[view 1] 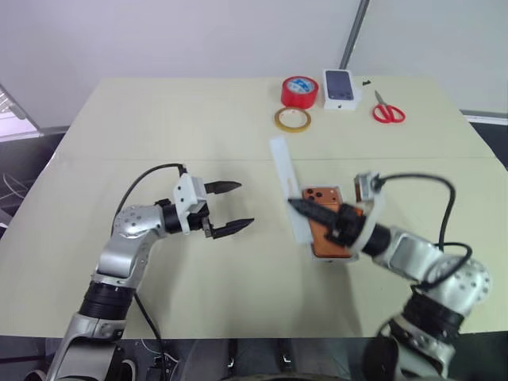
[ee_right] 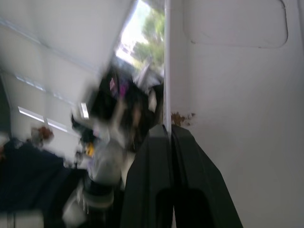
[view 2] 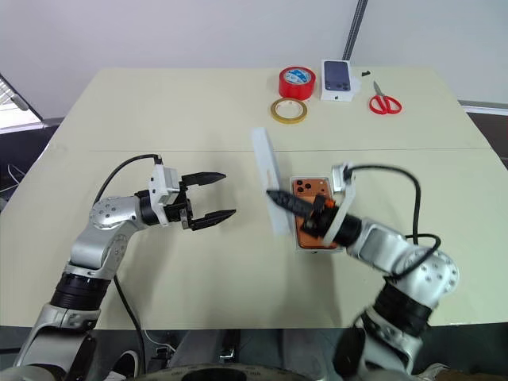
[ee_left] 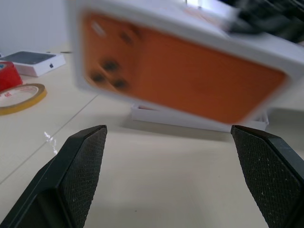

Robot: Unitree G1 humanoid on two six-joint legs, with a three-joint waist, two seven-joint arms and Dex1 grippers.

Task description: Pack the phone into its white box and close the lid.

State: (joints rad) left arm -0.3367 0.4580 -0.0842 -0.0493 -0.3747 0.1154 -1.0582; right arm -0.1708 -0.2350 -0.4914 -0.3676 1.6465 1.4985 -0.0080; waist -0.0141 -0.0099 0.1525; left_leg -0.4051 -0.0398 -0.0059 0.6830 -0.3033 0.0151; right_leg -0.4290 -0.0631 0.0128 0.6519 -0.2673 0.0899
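Fingers of right gripper [view 1: 295, 205] pinched on what looks like the lid [view 1: 286, 186], tilted above phone [view 1: 325, 213]; left gripper [view 1: 232, 207] spread wide, empty.

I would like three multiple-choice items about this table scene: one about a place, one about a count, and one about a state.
1. Where do the red scissors lie?
A. right of the small white box
B. between the two tape rolls
C. beside the left arm

2. How many tape rolls are on the table?
A. one
B. two
C. three

3. The fingers of the left gripper are:
A. shut on the phone
B. shut on tape
C. open and empty

Key:
1 A, they lie at the far right, past the box.
2 B, there is a red roll and a tan ring.
3 C, the fingers stand wide apart with nothing between them.
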